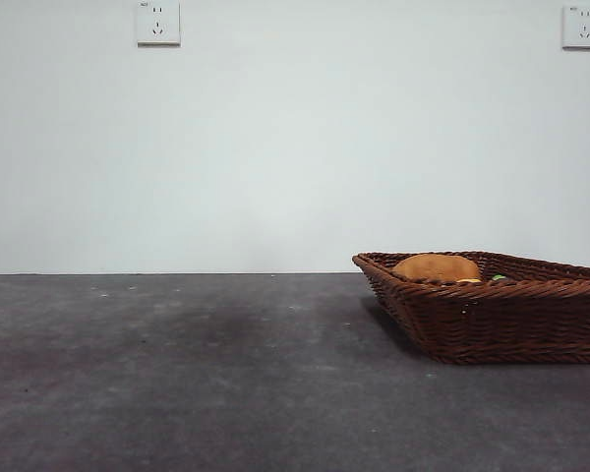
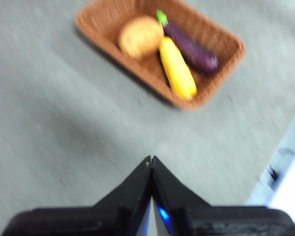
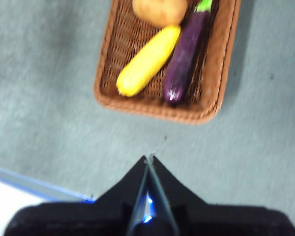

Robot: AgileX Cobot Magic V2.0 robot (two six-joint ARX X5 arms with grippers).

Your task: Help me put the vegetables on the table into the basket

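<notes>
The wicker basket [image 1: 492, 305] stands on the dark grey table [image 1: 177, 374] at the right; its rim also shows in both wrist views [image 2: 113, 37] [image 3: 105, 69]. Inside it lie all three vegetables side by side: the brown potato [image 2: 140, 37] [image 3: 160, 10] [image 1: 436, 267], the yellow oblong vegetable [image 2: 177, 69] [image 3: 147, 60] and the purple eggplant [image 2: 191, 46] [image 3: 186, 56]. My left gripper [image 2: 151, 160] hangs shut and empty well above the table, away from the basket. My right gripper [image 3: 150, 158] is likewise shut and empty, raised just off the basket's short side.
A white wall with two power sockets [image 1: 158, 23] [image 1: 582, 27] stands behind the table. The table's edge [image 3: 34, 184] with a blue strip runs close by the right gripper, and an edge [image 2: 280, 162] also shows beside the left gripper.
</notes>
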